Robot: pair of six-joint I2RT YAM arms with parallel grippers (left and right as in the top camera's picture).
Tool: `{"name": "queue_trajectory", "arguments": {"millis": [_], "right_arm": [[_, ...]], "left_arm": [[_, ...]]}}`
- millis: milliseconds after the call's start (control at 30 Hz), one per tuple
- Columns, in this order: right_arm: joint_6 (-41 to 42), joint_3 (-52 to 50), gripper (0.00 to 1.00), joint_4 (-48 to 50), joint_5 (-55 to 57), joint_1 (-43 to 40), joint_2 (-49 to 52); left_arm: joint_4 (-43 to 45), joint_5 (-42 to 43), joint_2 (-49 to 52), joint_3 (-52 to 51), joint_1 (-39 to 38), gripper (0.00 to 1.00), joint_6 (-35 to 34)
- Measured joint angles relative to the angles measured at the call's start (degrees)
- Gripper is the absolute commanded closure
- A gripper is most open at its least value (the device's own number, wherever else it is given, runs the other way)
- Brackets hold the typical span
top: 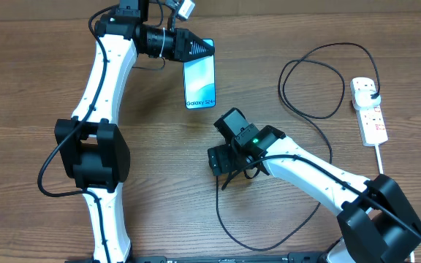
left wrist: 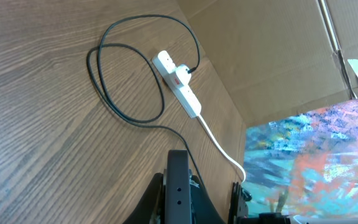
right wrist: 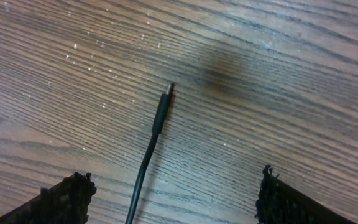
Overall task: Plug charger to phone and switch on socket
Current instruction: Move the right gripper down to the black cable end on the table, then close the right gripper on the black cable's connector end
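The phone (top: 199, 82) is held screen up over the back centre, cyan screen lit, "Galaxy" text at its near end. My left gripper (top: 206, 50) is shut on its far end; in the left wrist view the phone's dark edge (left wrist: 179, 183) stands between the fingers (left wrist: 194, 202). The charger's black cable (top: 313, 73) loops across the right side, its plug (top: 372, 89) seated in the white socket strip (top: 371, 117). My right gripper (top: 221, 159) is open, low over the table. The connector tip (right wrist: 163, 109) lies on the wood between and ahead of the fingers (right wrist: 179, 199), untouched.
The left wrist view shows the socket strip (left wrist: 180, 84), the cable loop (left wrist: 104, 87) and a cardboard wall (left wrist: 272, 56) behind the table. The strip's white cord (top: 379, 157) runs toward the right arm's base (top: 378, 219).
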Motion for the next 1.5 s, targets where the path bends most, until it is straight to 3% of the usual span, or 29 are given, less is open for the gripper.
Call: {"name": "queue_trajectory", "arguments": {"millis": [300,467,767,800,1367,1500], "right_arm": [[3.19,0.0,0.14,1.81,-0.66,3.65,2.86],[6.16,0.07,0.33,1.84,-0.61,5.49,4.57],[10.88,0.31,0.34,4.28,-0.09,5.27,6.6],[11.08,0.31,0.38,4.7,-0.02,5.27,6.8],[12.66,0.35,0.47,7.13,2.03,4.46,8.41],[13.14,0.35,0.54,7.48,2.99,3.54,8.52]], "left_arm": [[1.7,0.02,0.0,0.0,0.0,0.96,-1.05],[1.75,0.02,0.0,0.0,0.24,0.96,-1.49],[3.82,0.24,0.0,0.0,2.8,0.96,-4.79],[4.09,0.26,0.0,0.0,3.39,0.96,-5.6],[4.26,0.26,0.0,0.0,5.51,0.96,-9.18],[4.26,0.26,0.0,0.0,5.51,0.96,-9.18]]}}
